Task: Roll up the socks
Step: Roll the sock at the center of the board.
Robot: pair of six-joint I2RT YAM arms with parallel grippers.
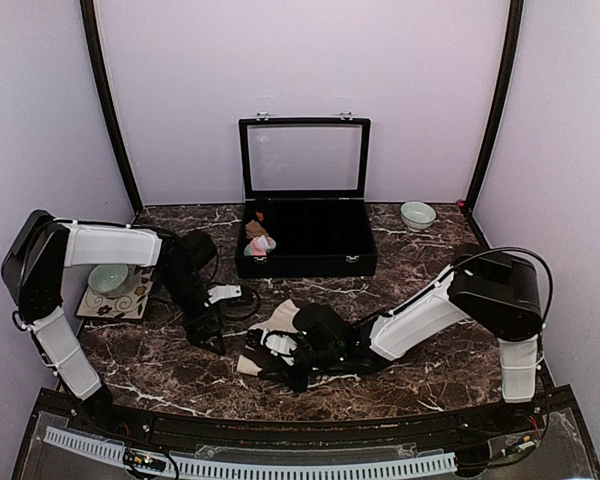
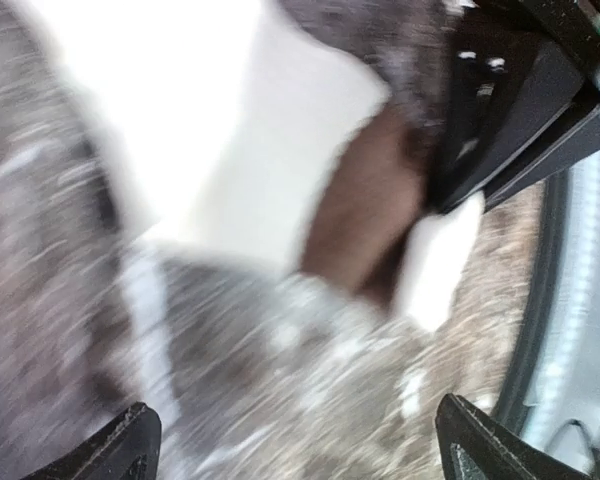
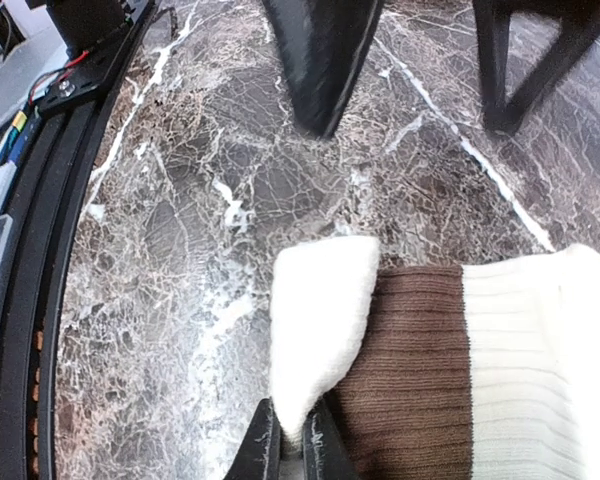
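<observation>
The cream-beige sock with a dark brown band lies on the marble table in front of the box. My right gripper is shut on its cream end, which is folded up next to the brown band. My left gripper is open and empty, just left of the sock. Its view is blurred and shows the sock ahead of its wide-apart fingertips. The pink sock lies in the box's left end.
A black case with an open glass lid stands at the back centre, a small tan bundle inside it. A green bowl sits back right. Another bowl rests on a patterned mat at left. The table's front rail is close.
</observation>
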